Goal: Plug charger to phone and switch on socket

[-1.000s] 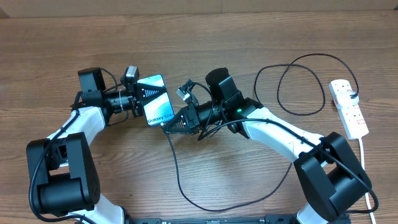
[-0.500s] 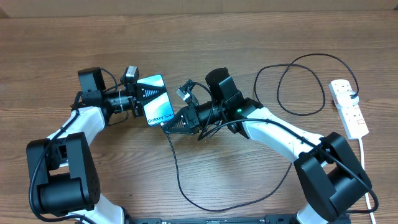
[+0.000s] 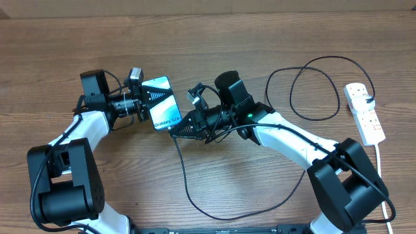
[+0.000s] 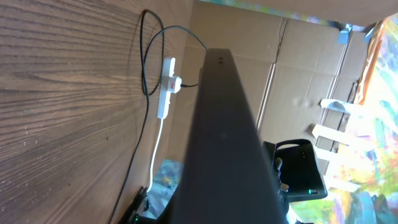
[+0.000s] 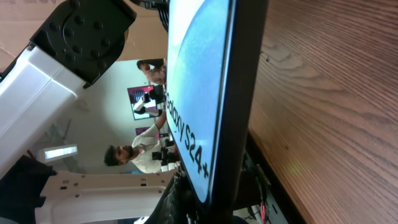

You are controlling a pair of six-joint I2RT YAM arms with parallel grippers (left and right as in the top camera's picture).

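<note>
In the overhead view the phone (image 3: 164, 104), its blue-teal screen lettered "Galaxy S24", is held tilted above the table with my left gripper (image 3: 147, 108) shut on its upper-left side. My right gripper (image 3: 175, 130) is shut on the charger (image 3: 185, 179) tip, right at the phone's lower short edge. The thin black cable drops from there, loops over the table and runs to the white socket (image 3: 364, 114) at the far right. The right wrist view shows the phone screen (image 5: 199, 81) at a slant just ahead of my fingers; the connector itself is hidden. The phone's dark edge runs down the middle of the left wrist view.
The charger makes a large loop (image 3: 315, 91) left of the socket, and its white cord (image 3: 383, 169) trails toward the front right. From the left wrist, the socket (image 4: 165, 87) and cable (image 4: 144, 62) show on the wooden table (image 3: 260, 39). Cardboard walls stand beyond.
Almost nothing: the phone and my left gripper have edged very slightly left. The right gripper stays at the phone's lower edge.
</note>
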